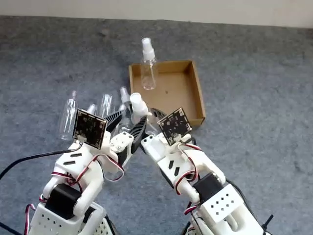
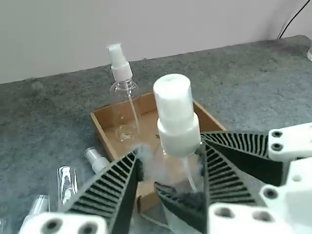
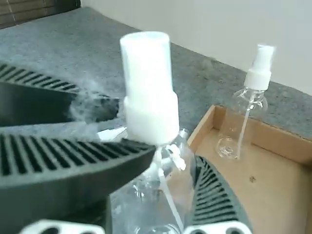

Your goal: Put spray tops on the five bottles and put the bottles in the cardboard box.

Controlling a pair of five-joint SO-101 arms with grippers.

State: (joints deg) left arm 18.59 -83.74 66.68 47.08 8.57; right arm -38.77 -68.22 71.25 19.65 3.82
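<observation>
Left gripper is part open around and right gripper pinches one upright clear bottle, apparently steadying it while its white spray top seats

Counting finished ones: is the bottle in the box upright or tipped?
Upright: the bottle stands in the box, spray top uppermost.

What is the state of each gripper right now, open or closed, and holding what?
Left gripper: part open around the capped bottle.
Right gripper: closed on the same capped bottle, just under its spray top.
</observation>
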